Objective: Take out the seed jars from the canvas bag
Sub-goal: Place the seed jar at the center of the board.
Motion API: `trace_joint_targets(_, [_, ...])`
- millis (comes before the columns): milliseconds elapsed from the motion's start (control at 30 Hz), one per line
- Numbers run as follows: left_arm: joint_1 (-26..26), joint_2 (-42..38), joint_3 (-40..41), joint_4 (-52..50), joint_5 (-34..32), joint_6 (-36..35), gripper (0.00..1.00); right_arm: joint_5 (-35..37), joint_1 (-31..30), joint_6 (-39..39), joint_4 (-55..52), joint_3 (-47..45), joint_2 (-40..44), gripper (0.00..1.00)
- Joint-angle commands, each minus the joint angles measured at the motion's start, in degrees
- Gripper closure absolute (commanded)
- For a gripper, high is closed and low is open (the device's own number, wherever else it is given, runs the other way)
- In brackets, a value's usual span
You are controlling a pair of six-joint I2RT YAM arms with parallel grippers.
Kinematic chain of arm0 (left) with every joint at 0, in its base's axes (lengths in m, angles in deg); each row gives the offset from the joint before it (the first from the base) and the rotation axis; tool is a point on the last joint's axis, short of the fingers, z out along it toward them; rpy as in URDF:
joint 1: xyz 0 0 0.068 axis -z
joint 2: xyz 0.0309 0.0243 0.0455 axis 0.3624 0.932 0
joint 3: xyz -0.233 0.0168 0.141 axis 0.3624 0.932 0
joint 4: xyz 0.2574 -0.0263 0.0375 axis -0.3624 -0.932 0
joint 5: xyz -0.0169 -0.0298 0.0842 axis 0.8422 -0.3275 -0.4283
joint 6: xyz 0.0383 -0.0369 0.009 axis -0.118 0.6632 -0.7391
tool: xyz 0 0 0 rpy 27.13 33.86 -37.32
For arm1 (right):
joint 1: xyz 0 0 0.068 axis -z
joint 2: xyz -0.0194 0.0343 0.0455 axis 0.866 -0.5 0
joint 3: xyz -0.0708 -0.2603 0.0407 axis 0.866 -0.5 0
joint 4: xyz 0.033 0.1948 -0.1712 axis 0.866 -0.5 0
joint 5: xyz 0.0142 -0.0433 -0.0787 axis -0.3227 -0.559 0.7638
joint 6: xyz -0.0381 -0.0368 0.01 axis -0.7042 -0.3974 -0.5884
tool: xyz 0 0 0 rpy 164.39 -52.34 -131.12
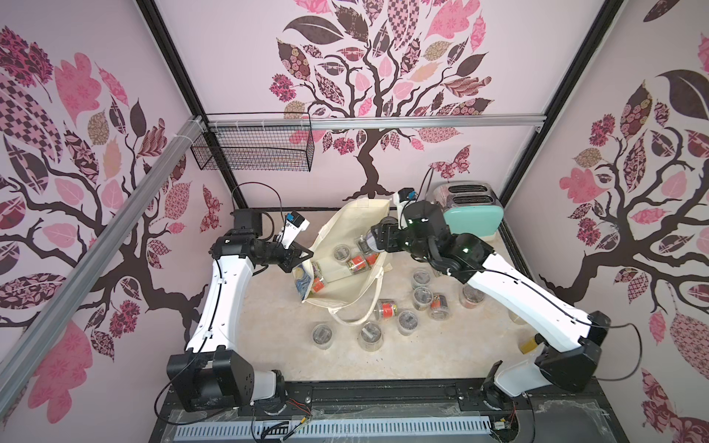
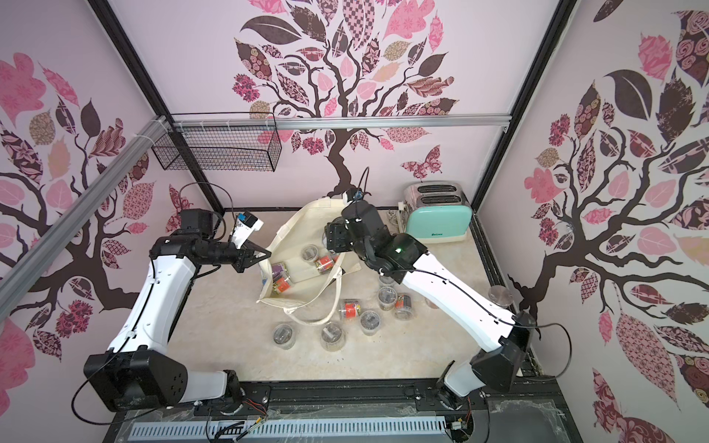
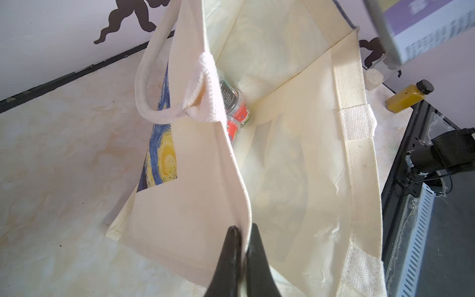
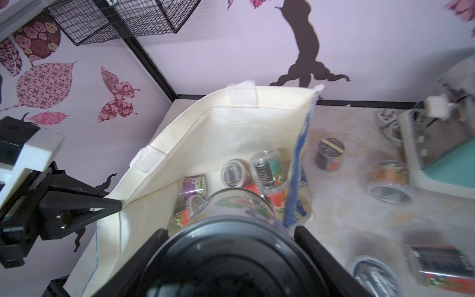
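Light: bright, even, diffuse; only faint soft shadows on the table [image 1: 422, 360]. Top views: sharp, walls [image 1: 96, 161] bowed toward edges. Left wrist: canvas bag [image 3: 282, 167] lining washed out. Right wrist: nearest seed jar [image 4: 231, 252] blurred, edges smeared.

canvas bag [image 1: 345, 218] mouth open, left gripper [image 1: 307, 254] on rim at 9 o'clock, right gripper [image 1: 371, 241] plus held jar [image 4: 236, 203] block 2 o'clock, loose jars [image 1: 422, 297] crowd 5 o'clock, table [image 1: 276, 326] free 8 o'clock

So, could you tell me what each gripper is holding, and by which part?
The left gripper pinches the canvas bag by its top rim. The right gripper clasps a seed jar across its round side wall.
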Motion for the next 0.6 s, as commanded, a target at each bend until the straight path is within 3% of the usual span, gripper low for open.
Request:
trace_joint_targets(0, [0.2,1.3,-0.9,-5.9,-1.5,-4.5,1.00,4.5,4.3,-3.2,-3.8,-2.3,5.1,0.26])
trace_joint_targets(200, [0.5,1.3,-3.1,-8.9,-1.7,-6.3,1.00,3.3,12.1,-1.6,1.5,-12.9,7.6,0.26])
trace_joint_targets(333, [0.3,0.6,-4.2,-10.0,-2.6,-7.6,1.00,2.5,12.6,-0.6,6.2,-17.8,4.8,0.27])
trace_joint_targets(467, [-3.8,-0.3,-5.4,-9.9,2.7,-7.1,1.00,-0.8,12.7,0.3,10.3,-20.0,0.6,0.27])
trace_joint_targets(567, [-4.5,-0.6,-6.1,-9.8,1.6,-7.5,1.00,-0.3,12.8,0.1,14.7,-20.8,-2.7,0.27])
